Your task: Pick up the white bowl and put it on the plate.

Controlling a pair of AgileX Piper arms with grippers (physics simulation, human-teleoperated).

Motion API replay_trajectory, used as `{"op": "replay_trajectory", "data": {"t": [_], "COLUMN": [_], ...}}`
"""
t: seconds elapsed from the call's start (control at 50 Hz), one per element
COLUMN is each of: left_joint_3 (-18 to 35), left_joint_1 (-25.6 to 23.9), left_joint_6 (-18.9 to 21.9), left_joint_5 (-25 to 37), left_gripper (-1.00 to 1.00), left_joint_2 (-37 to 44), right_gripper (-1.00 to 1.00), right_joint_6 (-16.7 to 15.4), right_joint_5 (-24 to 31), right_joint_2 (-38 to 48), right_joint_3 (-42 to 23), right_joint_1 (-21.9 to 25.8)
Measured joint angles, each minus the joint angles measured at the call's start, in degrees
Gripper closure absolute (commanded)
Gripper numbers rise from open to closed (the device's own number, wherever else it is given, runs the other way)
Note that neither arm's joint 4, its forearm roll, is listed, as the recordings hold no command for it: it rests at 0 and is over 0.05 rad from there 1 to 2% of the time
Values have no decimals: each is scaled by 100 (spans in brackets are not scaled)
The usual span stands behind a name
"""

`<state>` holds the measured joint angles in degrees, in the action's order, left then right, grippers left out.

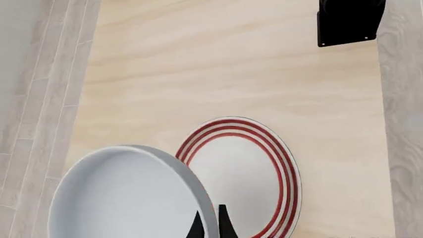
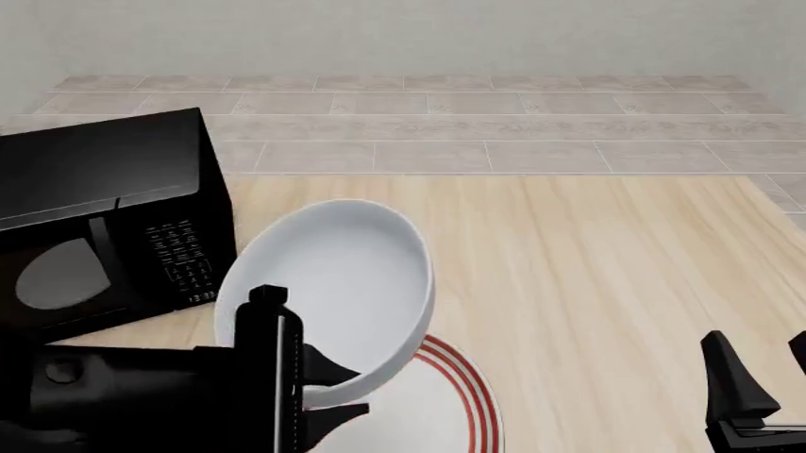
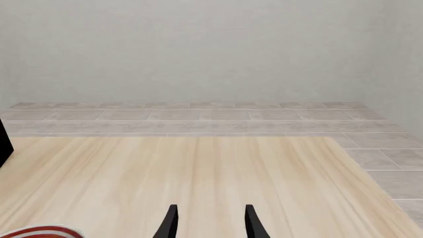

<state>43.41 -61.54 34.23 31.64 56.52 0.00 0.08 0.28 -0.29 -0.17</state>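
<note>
Left gripper (image 2: pixel 330 392) pinches the bowl's (image 2: pixel 334 293) rim, holding it tilted over the plate (image 2: pixel 473 401) at lower centre. Right gripper (image 3: pixel 209 220), lower right, jaws spread.

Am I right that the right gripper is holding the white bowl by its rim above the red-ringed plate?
Not quite: the left gripper holds the white bowl by its rim above the red-ringed plate, as the front view shows. The right gripper is open over bare table.
</note>
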Motion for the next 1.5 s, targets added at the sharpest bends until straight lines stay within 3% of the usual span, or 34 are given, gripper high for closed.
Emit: {"op": "replay_trajectory", "data": {"t": [1.5], "left_joint_3": [-1086], "left_joint_1": [-488], "left_joint_6": [-511], "left_joint_5": [-1348], "left_gripper": [100], "left_joint_2": [935], "right_gripper": [-100], "right_joint_6": [0], "right_joint_5": [0], "right_joint_2": [0], "right_joint_3": [0], "right_joint_1": [0]}}
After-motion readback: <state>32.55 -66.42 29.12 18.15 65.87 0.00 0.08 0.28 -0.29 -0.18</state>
